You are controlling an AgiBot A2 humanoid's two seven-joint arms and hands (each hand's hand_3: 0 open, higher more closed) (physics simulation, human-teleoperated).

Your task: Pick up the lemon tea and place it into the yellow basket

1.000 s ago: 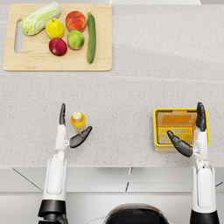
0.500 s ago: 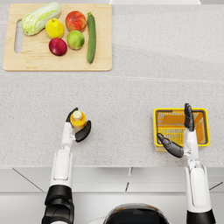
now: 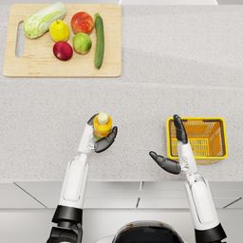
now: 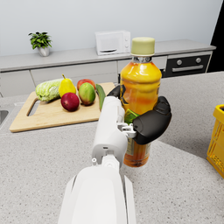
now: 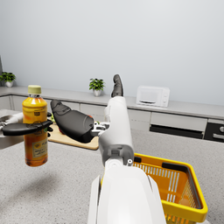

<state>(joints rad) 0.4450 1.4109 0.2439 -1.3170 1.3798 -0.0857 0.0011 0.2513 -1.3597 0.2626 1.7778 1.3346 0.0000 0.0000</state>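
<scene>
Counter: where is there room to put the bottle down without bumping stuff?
The counter is bare right of the cutting board and between the left hand holding the lemon tea and the yellow basket. The board is crowded with produce, and the right hand hangs over the basket's near left edge.

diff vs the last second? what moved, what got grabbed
The left hand closed around the lemon tea, which it only flanked a second ago, and now holds it upright, off the counter in the right wrist view. The right hand drew left and toward the robot, to the yellow basket's left edge, holding nothing. Basket and cutting board stayed put.
</scene>
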